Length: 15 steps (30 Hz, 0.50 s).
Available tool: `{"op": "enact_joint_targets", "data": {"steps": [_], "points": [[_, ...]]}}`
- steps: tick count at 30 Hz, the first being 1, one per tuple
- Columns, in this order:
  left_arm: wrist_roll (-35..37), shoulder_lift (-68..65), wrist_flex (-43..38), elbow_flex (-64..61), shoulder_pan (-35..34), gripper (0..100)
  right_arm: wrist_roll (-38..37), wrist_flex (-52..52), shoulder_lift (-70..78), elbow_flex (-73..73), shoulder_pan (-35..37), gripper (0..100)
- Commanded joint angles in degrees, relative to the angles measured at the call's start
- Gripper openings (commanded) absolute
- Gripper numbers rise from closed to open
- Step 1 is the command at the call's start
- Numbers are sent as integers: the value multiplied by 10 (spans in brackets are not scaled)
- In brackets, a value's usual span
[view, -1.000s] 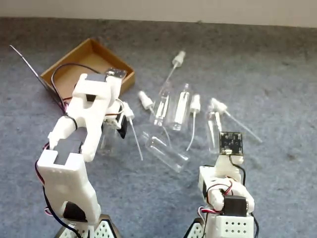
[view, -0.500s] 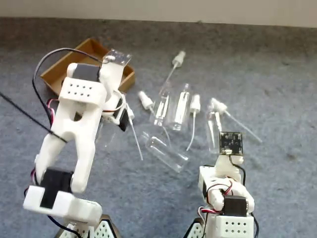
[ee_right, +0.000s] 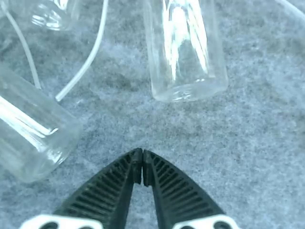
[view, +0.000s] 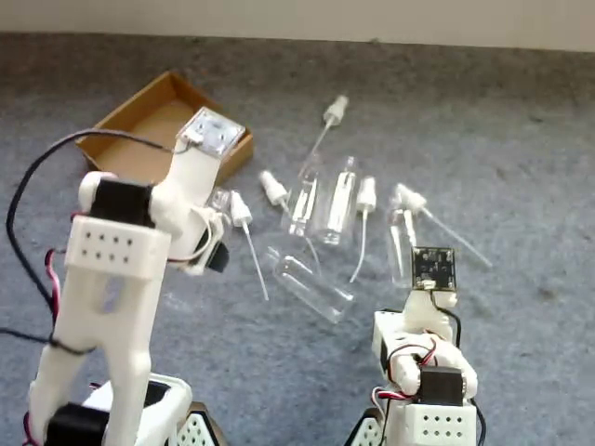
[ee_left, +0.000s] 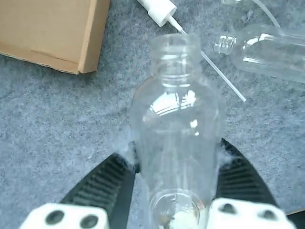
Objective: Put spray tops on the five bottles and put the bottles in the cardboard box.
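Uncapped clear bottle (ee_left: pixel 176 129), clamped at its lower body between the jaws of the left gripper (ee_left: pixel 175 155), just beside the cardboard box (ee_left: pixel 52 33), outside its wall. A loose spray top (ee_left: pixel 159 9) lies past the bottle's mouth, also near the box. The other bottles (view: pixel 339 195) lie farther from the box. The right gripper (ee_right: pixel 142 164), jaws closed on nothing, sits well apart from the box, near a lying bottle's base (ee_right: pixel 183 81).

Stock count by kind
Bottle (ee_left: pixel 176 119) (view: pixel 302 200) (view: pixel 340 197) (view: pixel 401 243) (view: pixel 314 288), clear: five. Spray top (view: pixel 240 210) (view: pixel 273 188) (view: pixel 336 110) (view: pixel 366 194) (view: pixel 409 198), white: five. Cardboard box (view: pixel 149 116), open: one.
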State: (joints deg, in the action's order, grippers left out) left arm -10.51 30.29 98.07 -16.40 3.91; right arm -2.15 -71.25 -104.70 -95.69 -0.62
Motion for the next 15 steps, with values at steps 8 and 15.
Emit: {"op": "enact_joint_targets", "data": {"steps": [8, 15], "points": [[-63, 232, -90, -135, 5, 95, -4, -4, -6, -74, -1, 5], [-81, 313, -239, -292, 5, 95, -7, -2, -7, -70, -6, 9]]}}
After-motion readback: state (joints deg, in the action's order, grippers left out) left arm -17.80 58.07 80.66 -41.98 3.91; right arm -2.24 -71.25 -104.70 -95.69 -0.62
